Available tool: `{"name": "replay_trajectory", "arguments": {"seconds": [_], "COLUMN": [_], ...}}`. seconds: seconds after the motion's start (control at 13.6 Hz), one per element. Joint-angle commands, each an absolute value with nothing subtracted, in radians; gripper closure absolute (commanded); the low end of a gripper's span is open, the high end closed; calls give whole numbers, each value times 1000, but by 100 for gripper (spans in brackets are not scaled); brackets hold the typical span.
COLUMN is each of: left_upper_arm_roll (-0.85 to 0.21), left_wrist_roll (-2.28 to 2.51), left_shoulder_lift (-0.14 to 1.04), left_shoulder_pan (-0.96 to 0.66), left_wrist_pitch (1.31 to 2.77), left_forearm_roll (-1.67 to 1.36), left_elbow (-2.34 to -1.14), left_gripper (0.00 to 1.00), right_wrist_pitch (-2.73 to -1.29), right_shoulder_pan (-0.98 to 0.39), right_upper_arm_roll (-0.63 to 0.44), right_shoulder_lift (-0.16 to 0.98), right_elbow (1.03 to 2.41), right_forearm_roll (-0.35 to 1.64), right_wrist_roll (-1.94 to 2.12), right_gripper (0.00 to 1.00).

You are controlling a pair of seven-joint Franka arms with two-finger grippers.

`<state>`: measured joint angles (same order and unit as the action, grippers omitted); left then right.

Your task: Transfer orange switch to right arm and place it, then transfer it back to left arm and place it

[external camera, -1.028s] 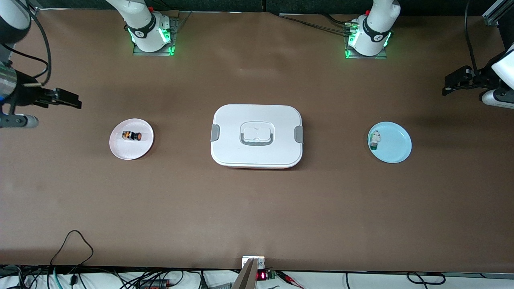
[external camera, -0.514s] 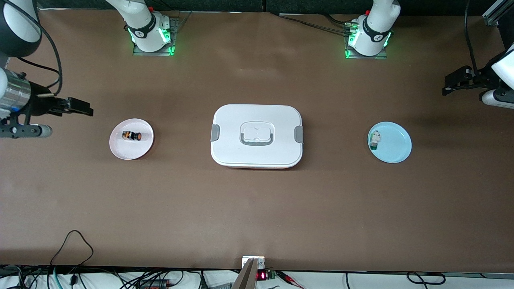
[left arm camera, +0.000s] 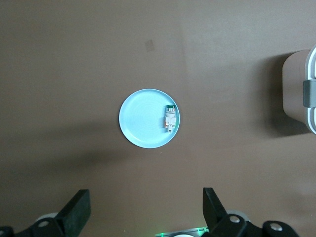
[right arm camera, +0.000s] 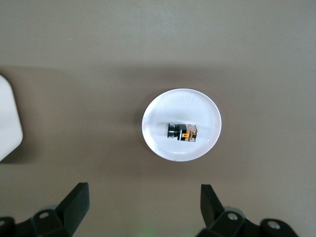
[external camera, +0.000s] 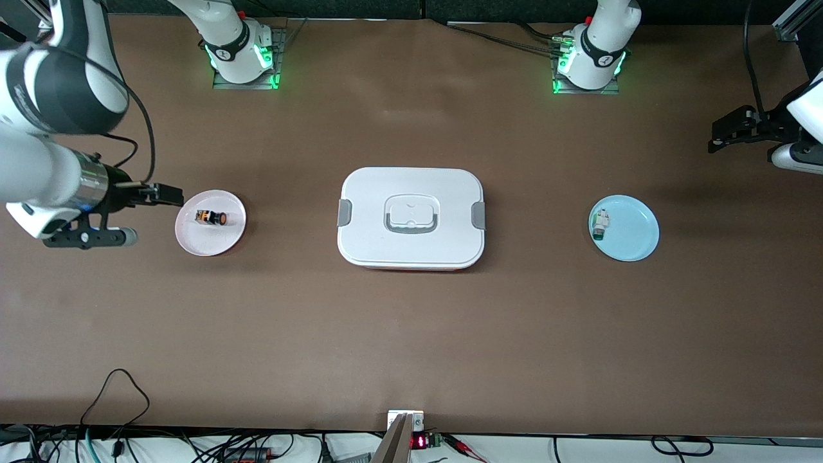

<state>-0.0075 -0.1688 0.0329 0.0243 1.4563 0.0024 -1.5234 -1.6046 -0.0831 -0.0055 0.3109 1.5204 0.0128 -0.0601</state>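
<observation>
Although most of the left arm runs off the frame edge, the left gripper [external camera: 723,132] shows at the left arm's end of the table, up over bare brown table [external camera: 411,334] near the blue plate [external camera: 633,235]; its fingers [left arm camera: 213,205] stand wide apart and hold nothing. On that plate lies a small white-and-green part [external camera: 600,224], too small for detail. The right gripper [external camera: 168,194] hangs just beside the pink plate [external camera: 196,241], jaws spread and empty. On that plate lies the orange switch [external camera: 211,218]; any print on it cannot be read. The box [external camera: 411,217] sits mid-table between the plates, lid on, its reddish base edge barely visible. Small marks on the arm bases are illegible, as is the red display at the table's near edge
</observation>
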Motion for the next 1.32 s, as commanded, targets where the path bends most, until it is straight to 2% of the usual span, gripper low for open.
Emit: {"name": "replay_trajectory", "arguments": {"seconds": [0.0,0.59,0.73,0.96,1.25], "left_upper_arm_roll": [-12,-12,-12,-12,-12], "left_wrist_roll": [-161,-161,-161,-161,-161], "left_shoulder_lift": [40,40,40,40,40], "left_shoulder_pan": [26,26,26,26,26], "left_wrist_pitch": [1443,1443,1443,1443,1443], "left_forearm_roll": [9,9,9,9,9], "left_elbow": [-1500,-1500,-1500,-1500,-1500], "left_gripper": [0,0,0,0,0], "right_wrist_pitch": [-1713,-2057,-2187,-2314,-2387], "right_shoulder_pan": [-78,-29,-29,-28,-28], "right_upper_arm_roll": [-8,-6,-6,-6,-6], "right_shoulder_lift": [282,235,233,247,294], "right_elbow": [1653,2020,2130,2212,2221], "right_forearm_roll": [-34,-48,-49,-43,-48], "right_wrist_roll": [-75,-46,-23,2,3], "right_gripper": [0,0,0,0,0]}}
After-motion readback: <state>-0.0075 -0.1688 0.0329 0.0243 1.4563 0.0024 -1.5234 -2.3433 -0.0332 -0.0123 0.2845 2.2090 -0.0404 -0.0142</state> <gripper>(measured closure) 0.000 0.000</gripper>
